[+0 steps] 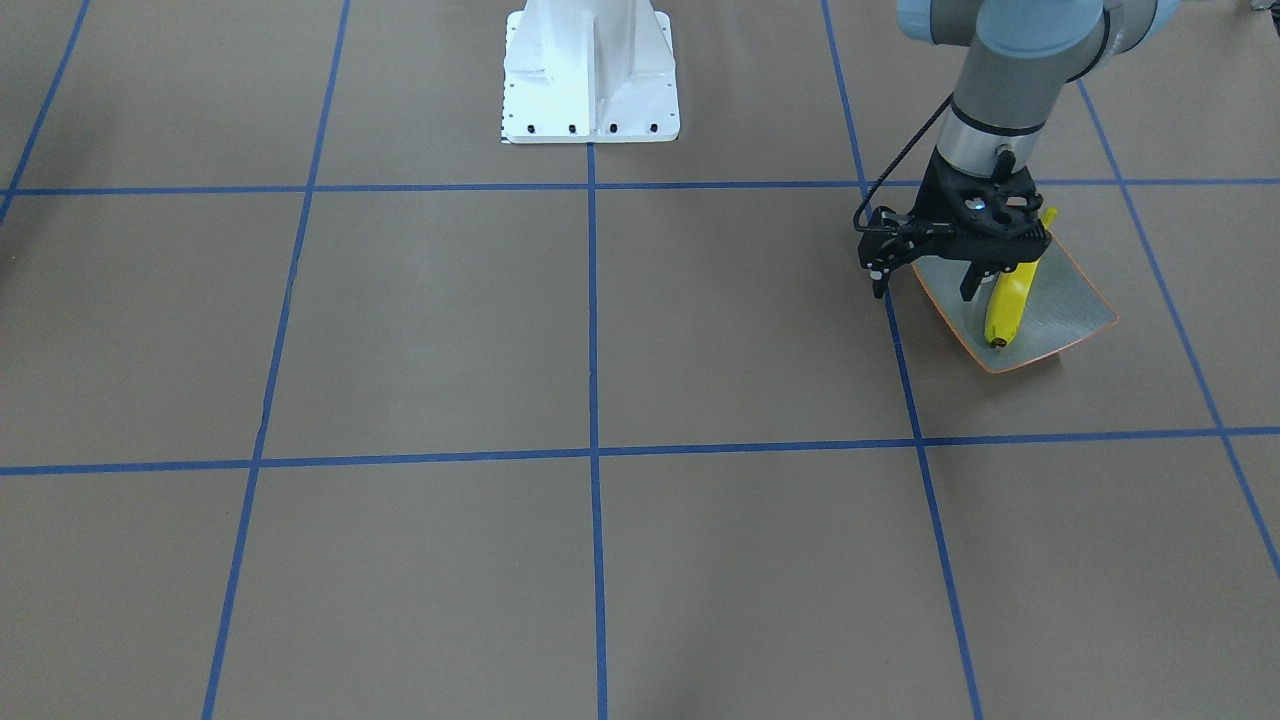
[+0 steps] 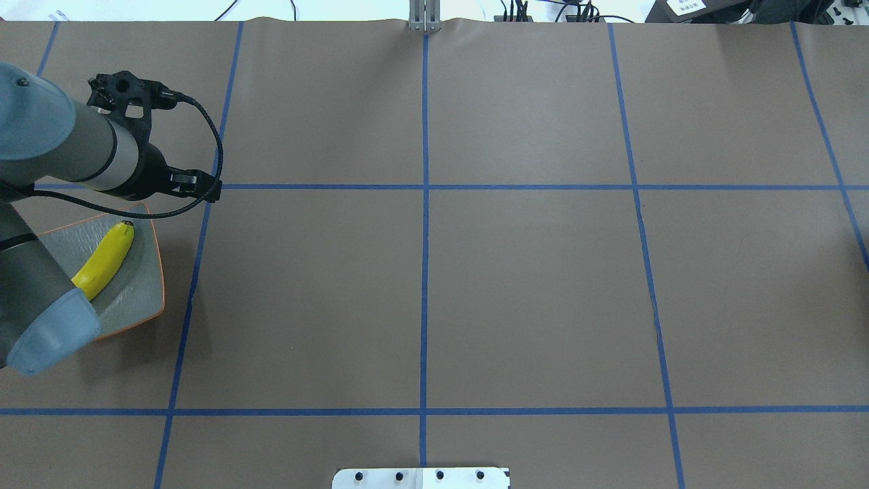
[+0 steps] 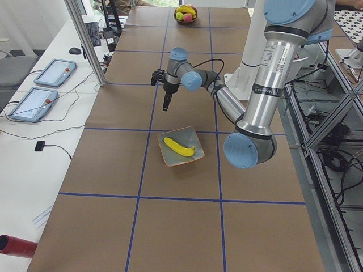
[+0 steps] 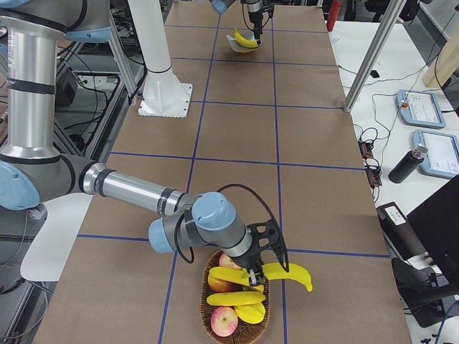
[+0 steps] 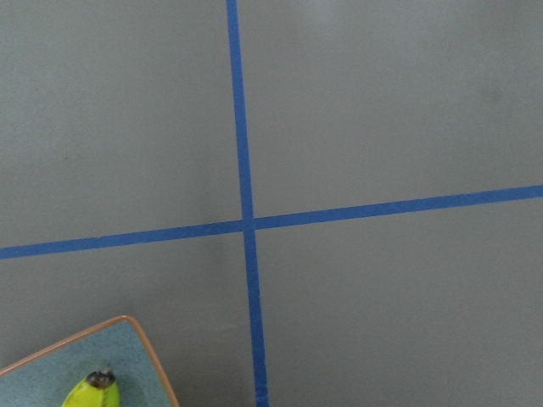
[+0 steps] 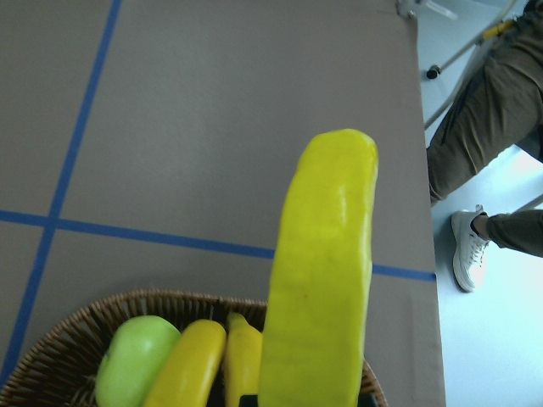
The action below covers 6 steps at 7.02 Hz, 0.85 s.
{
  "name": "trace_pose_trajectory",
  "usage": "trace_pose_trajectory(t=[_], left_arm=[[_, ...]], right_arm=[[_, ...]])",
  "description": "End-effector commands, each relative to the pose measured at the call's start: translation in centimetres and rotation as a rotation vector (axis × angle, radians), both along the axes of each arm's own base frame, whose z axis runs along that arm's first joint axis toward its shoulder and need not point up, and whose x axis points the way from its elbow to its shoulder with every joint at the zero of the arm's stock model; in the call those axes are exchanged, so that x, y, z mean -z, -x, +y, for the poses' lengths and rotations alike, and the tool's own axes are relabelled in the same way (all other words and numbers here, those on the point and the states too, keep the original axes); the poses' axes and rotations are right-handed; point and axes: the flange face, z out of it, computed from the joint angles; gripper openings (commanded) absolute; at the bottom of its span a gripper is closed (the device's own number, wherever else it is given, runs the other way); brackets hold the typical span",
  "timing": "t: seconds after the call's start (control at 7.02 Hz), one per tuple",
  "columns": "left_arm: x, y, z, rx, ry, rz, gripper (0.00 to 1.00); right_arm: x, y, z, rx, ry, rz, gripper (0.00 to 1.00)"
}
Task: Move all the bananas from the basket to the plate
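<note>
Bananas [image 4: 233,298] look shiny, light and hard, so they could slip. The right gripper [image 4: 255,276] is squeezed on one banana [image 6: 322,271] near its end, just above the basket [image 4: 204,308]. A hold nearer the middle seems safer. The plate [image 4: 237,44] is far away across open table, and the table edge is close beside the gripper. The left gripper [image 1: 985,285] is open.

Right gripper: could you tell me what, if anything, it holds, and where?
The right gripper holds a banana near one end, over the basket.

One banana [image 2: 105,261] lies on the plate [image 2: 139,292] at the robot's left; another banana [image 4: 290,272] hangs above the basket [image 6: 68,373] far right.
</note>
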Motion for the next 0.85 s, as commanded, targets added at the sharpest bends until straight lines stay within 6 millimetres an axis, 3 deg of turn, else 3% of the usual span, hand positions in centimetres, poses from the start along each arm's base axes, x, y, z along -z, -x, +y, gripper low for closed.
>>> trace_pose_trajectory(t=[0.0, 0.28, 0.43, 0.71], left_arm=[[4.2, -1.4, -0.2, -0.018, -0.047, 0.058, 1.0], [7.8, -2.1, -0.2, 0.013, -0.02, 0.139, 1.0], [9.9, -2.2, 0.0, 0.044, 0.018, 0.198, 1.0], [15.3, -2.2, 0.0, 0.145, 0.091, 0.329, 1.0]], right_arm=[[9.6, 6.0, -4.8, 0.168, -0.193, -0.064, 0.0], [20.4, 15.5, -8.6, 0.248, -0.279, -0.164, 0.0], [25.9, 21.2, -9.3, 0.257, -0.27, -0.253, 0.0], [35.1, 31.4, -10.9, 0.253, -0.294, -0.344, 0.0]])
